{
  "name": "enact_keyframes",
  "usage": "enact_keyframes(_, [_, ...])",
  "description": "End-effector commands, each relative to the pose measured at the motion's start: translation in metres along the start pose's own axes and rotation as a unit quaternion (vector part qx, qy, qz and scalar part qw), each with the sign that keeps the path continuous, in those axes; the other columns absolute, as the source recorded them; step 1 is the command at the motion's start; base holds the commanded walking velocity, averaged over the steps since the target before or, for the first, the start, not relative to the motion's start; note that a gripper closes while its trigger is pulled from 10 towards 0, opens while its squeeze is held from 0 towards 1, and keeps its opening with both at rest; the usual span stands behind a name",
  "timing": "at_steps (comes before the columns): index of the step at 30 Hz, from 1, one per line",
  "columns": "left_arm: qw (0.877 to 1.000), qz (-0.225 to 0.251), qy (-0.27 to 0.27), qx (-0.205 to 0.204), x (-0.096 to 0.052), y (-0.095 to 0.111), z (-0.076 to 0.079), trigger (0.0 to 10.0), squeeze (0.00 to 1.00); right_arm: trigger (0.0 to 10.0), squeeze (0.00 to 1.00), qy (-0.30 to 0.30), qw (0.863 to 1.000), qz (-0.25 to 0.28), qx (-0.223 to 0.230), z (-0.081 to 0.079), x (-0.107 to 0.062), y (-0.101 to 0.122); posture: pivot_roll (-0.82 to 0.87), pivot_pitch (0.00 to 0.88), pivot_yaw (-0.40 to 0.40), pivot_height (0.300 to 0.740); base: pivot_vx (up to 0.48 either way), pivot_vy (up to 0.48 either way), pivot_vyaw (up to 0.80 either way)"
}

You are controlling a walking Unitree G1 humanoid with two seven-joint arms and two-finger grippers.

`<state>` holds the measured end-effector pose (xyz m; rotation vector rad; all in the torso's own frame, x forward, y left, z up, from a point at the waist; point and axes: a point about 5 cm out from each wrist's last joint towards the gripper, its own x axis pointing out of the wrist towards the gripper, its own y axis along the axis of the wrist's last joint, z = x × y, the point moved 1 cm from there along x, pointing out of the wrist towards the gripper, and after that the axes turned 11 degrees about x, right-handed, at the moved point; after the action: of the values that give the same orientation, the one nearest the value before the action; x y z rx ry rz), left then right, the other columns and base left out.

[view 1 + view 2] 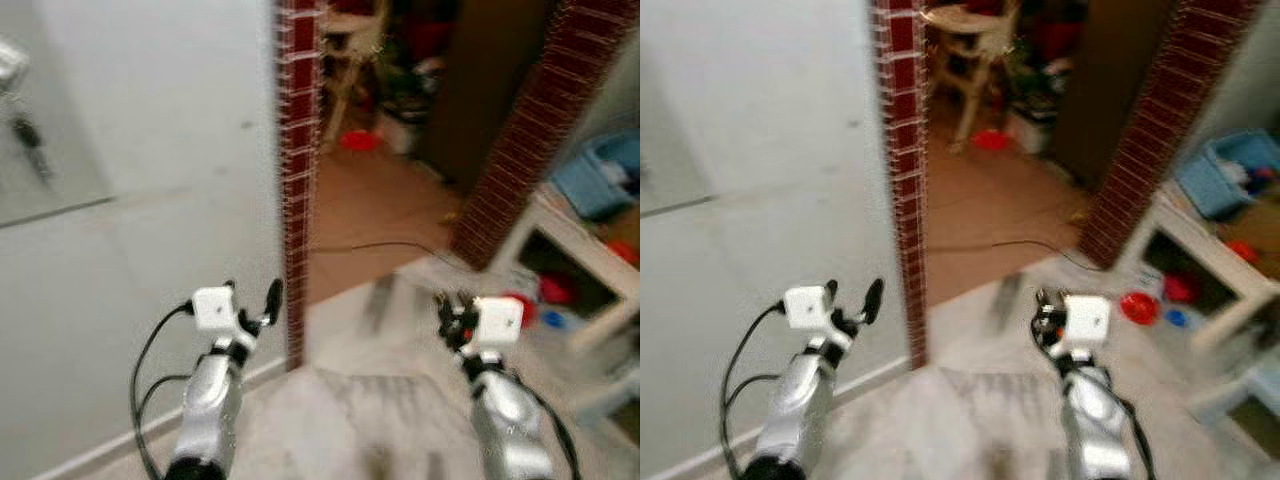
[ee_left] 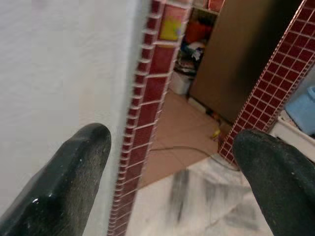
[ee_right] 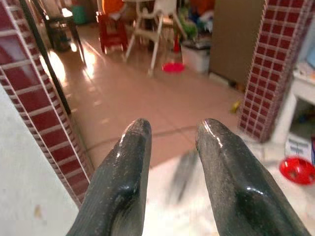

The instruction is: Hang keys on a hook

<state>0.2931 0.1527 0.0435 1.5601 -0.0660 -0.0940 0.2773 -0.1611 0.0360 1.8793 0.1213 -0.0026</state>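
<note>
Two end effectors, left (image 2: 167, 172) spread wide, right (image 3: 172, 162) slightly parted, both empty. Keys maybe hang far left on the wall (image 1: 28, 135); blur risks bumping the tiled pillar (image 1: 297, 200).

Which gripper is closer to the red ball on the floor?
Right. The right gripper hangs just beside the red ball, on the ball's left. The left gripper is farther left, by the red tiled wall edge.
</note>
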Motion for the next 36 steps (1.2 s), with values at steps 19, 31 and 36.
enact_keyframes(19, [1.000,-0.005,-0.004,-0.019,0.0043,0.0003,0.0056,10.0,0.00,10.0,0.00,-0.004,1.000,0.002,-0.005,0.0024,0.0025,0.0043,-0.02,0.045,0.016,0.740,0.000,-0.212,-0.72])
enact_keyframes(31, [1.000,-0.018,-0.003,-0.019,0.0041,-0.0029,0.0054,10.0,0.00,10.0,0.00,-0.005,1.000,0.000,-0.005,0.0027,0.0024,0.0035,-0.02,0.054,0.015,0.740,0.000,0.000,-0.70])
enact_keyframes(36, [1.000,-0.028,-0.002,-0.015,0.0030,-0.0057,0.0045,10.0,0.00,10.0,0.00,-0.006,1.000,-0.003,-0.004,0.0033,0.0029,0.0033,-0.02,0.059,0.015,0.740,0.000,0.000,-0.71])
